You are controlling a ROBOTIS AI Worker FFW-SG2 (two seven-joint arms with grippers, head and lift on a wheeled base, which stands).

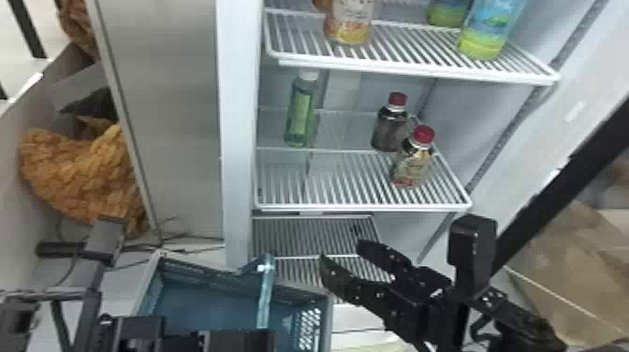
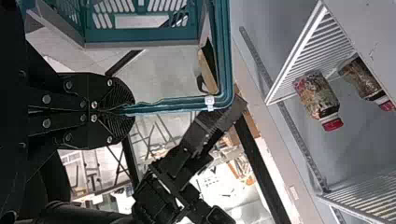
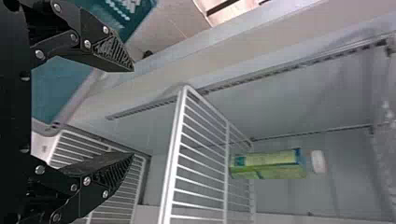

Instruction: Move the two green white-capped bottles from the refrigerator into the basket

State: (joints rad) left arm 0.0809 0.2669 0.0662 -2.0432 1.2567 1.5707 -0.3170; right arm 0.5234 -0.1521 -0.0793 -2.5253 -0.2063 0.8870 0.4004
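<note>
Left claw clamped on basket; tug could tilt it. Right claw gapes empty; deep reach could snag shelf, topple green bottle.

A wire shelf juts above and ahead of the right pincer; over it, room opens, with red-capped bottles standing on the shelf.
</note>
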